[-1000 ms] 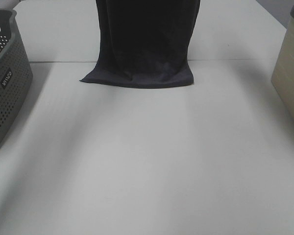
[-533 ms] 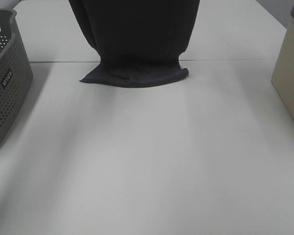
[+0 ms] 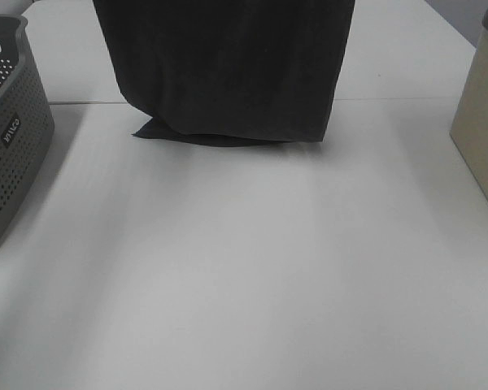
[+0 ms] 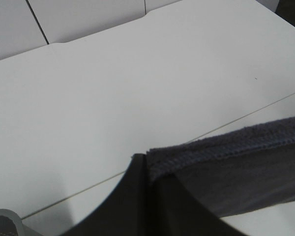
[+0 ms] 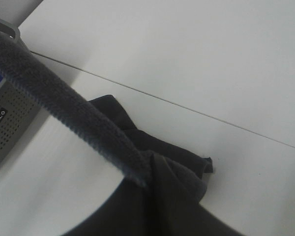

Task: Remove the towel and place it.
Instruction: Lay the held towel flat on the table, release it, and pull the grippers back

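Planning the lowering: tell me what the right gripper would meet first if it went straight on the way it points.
Probably the heaped lower end of the towel, lying on the table just beyond the right gripper; depth is unclear.

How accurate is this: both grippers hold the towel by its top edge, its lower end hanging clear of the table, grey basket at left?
No: the lower end of the towel lies crumpled on the table, not clear of it; see the right wrist view. The left gripper and right gripper hold its top edge, grey basket at left.
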### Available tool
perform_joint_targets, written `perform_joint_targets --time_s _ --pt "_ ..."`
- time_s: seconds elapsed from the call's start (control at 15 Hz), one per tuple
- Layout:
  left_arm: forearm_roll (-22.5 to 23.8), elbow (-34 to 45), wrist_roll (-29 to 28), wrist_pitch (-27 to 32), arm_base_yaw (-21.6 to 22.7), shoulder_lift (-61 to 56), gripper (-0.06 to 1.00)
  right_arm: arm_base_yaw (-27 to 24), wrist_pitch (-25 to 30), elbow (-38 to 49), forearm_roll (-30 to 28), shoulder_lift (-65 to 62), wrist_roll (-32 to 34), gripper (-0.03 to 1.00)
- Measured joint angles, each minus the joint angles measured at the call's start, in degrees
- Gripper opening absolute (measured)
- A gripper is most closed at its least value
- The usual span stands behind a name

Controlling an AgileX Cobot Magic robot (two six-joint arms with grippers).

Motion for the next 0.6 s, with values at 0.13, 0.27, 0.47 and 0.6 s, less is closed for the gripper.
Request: perform_joint_targets --time_s 0.13,0.27,0.47,0.6 --pt "-1.09 11.17 -1.66 -0.06 -0.23 -7.22 0.0 0.0 -0.06 3.44 2.35 -4.3 0.0 0.01" --pt "-1.6 24.41 -2.75 -0.06 -1.49 -16.39 0.0 0.0 0.29 10.14 4.58 -9.85 0.0 0.01" --pt "-1.72 37.53 -3.84 -0.17 -2.86 -26.47 0.0 0.0 0.46 19.82 8.88 -16.39 0.0 0.01" --pt "-3.15 46.58 -5.1 -0.52 -3.32 -34.09 0.0 0.06 0.57 27.33 11.75 -22.12 0.0 0.01"
